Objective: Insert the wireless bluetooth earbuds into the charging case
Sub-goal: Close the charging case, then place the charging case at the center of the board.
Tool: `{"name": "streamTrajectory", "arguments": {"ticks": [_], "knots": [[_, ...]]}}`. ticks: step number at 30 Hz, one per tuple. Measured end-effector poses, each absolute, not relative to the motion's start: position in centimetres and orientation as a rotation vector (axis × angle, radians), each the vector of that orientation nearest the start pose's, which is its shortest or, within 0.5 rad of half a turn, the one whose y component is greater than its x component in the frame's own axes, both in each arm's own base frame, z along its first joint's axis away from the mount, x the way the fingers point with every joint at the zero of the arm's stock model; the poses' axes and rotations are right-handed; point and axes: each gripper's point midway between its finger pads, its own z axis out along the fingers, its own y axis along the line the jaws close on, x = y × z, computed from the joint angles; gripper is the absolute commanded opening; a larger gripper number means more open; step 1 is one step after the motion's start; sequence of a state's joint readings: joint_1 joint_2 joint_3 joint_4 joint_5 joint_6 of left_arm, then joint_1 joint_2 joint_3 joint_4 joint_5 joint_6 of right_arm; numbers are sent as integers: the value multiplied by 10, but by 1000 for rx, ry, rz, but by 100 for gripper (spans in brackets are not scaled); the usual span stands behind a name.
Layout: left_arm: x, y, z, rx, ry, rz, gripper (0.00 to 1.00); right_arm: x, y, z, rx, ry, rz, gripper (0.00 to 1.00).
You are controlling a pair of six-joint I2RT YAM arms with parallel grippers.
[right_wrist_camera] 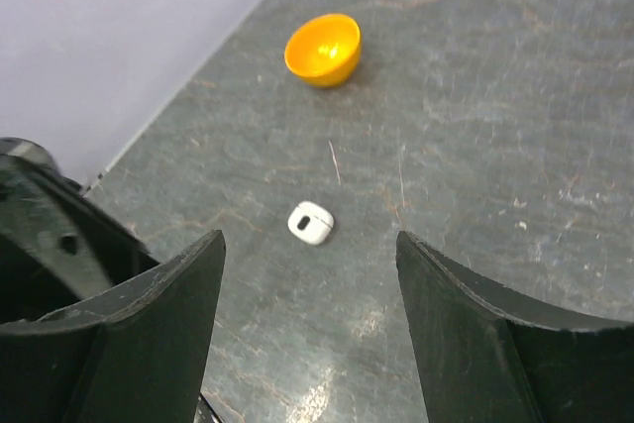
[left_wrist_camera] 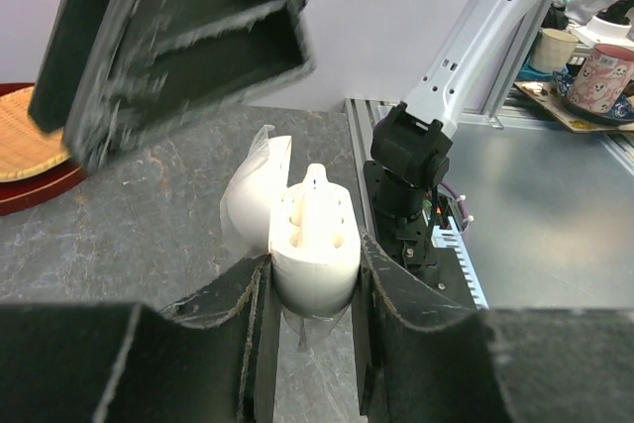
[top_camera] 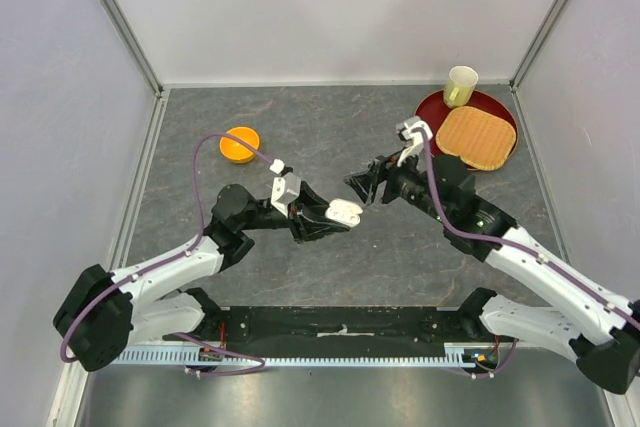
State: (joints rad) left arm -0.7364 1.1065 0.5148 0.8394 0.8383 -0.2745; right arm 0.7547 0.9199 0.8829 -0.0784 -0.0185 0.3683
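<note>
Holding the open white plastic charging case (left_wrist_camera: 309, 235) level matters most here: sockets up, hinged lid tipped back out of the way. The left tool (top_camera: 332, 217) is closed on the case body, one finger on each side. The right tool (top_camera: 362, 188), just beside the case, is wide open and empty. A small white rounded plastic piece (right_wrist_camera: 311, 223), possibly an earbud, lies on the grey tabletop (right_wrist_camera: 475, 146) ahead of the right tool, between its fingers

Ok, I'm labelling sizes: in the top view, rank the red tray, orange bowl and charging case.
Largest: red tray.
Then orange bowl.
Smallest-looking: charging case, near the bowl's size and maybe nearer the camera, so unsure.
</note>
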Motion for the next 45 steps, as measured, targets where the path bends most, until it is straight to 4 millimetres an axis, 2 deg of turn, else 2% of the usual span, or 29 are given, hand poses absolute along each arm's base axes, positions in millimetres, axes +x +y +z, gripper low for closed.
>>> {"name": "streamTrajectory", "arguments": {"ticks": [3, 6, 17, 24, 32, 37, 41, 45], "knots": [[148, -320, 271, 1065, 1124, -1359, 2, 249, 262, 282, -375, 1819, 827, 77], [148, -319, 269, 1068, 1136, -1356, 2, 248, 266, 269, -401, 1865, 831, 77], [162, -319, 260, 1009, 1215, -1301, 2, 225, 270, 274, -544, 1835, 903, 82], [174, -321, 253, 965, 1259, -1271, 2, 233, 253, 277, -481, 1832, 804, 83], [180, -322, 246, 948, 1300, -1260, 2, 249, 241, 271, -395, 1856, 697, 83], [186, -323, 247, 919, 1316, -1243, 2, 242, 252, 265, -465, 1869, 756, 84], [190, -325, 232, 902, 1395, -1252, 2, 250, 262, 251, -505, 1914, 748, 87], [199, -327, 220, 860, 1481, -1238, 2, 260, 250, 240, -438, 1962, 651, 90]]}}
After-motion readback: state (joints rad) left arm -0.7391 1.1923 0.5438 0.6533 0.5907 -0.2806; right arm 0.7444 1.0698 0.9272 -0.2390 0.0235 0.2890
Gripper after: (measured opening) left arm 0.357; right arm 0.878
